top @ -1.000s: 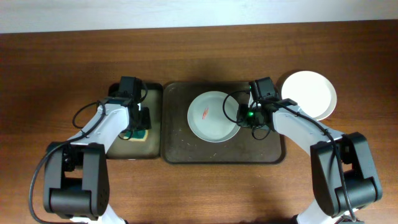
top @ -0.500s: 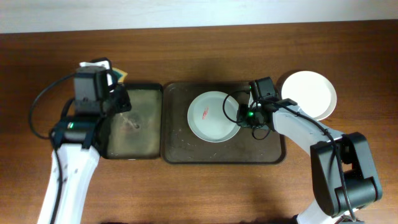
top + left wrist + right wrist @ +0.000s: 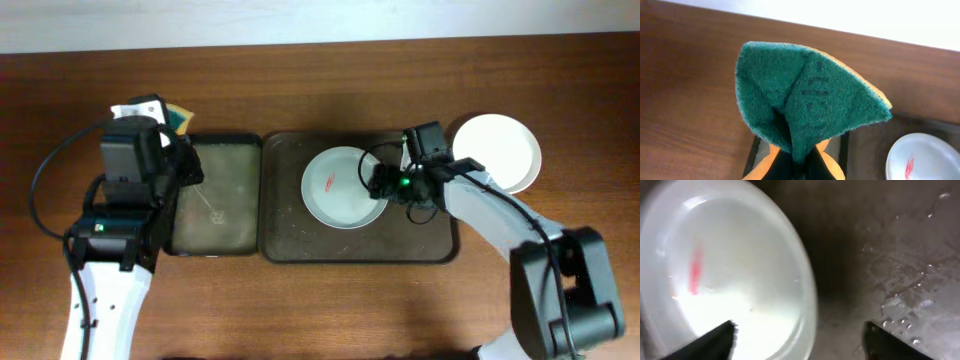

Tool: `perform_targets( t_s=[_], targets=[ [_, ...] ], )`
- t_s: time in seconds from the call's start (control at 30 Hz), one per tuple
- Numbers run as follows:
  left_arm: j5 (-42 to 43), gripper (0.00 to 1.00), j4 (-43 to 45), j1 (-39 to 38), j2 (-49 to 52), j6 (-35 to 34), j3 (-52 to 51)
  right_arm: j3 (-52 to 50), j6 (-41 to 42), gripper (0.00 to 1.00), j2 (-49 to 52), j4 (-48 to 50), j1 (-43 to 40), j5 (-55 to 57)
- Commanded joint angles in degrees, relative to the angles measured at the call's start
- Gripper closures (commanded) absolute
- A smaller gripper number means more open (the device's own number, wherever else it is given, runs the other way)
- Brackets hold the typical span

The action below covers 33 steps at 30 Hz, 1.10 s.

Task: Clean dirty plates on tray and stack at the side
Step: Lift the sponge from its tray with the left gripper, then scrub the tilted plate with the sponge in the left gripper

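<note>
A white dirty plate [image 3: 343, 187] with a red smear [image 3: 328, 180] lies in the large dark tray [image 3: 300, 240]. My right gripper [image 3: 383, 183] is open and low over it. One finger [image 3: 715, 340] hangs over the plate [image 3: 735, 270], the other [image 3: 890, 342] over the wet tray [image 3: 900, 255], with the plate's right rim between them. My left gripper [image 3: 168, 130] is raised over the table's back left, shut on a folded green and orange sponge [image 3: 805, 95], also seen from above as the sponge [image 3: 178, 118].
A clean white plate [image 3: 497, 152] sits on the table right of the large tray. A smaller dark tray [image 3: 215, 195] lies left of it, wet and bare. The left wrist view shows part of the smeared plate [image 3: 925, 157] at lower right.
My left gripper closed on the sponge and lifted it off the small tray toward the back left. My right gripper, shut at the plate's rim before, has opened.
</note>
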Motion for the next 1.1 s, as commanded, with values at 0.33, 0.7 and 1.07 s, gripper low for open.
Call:
perform_targets(
  t_s=[0.33,0.7,1.07],
  targets=[
    [3.74,1.00,-0.04,0.13,17.84,0.09,0.52,1.73,-4.85,0.73,-3.74,-2.21,-4.90,-11.37],
    [9.09,1.00,2.14,0.09,25.94,1.03,0.52,1.09,-5.81,0.68,6.21,2.80,-4.61,-8.11],
    [9.14,1.00,1.81,0.09,25.94,1.20,0.52,0.22,-5.81,0.85,6.47,3.06,-4.61,-7.45]
  ],
)
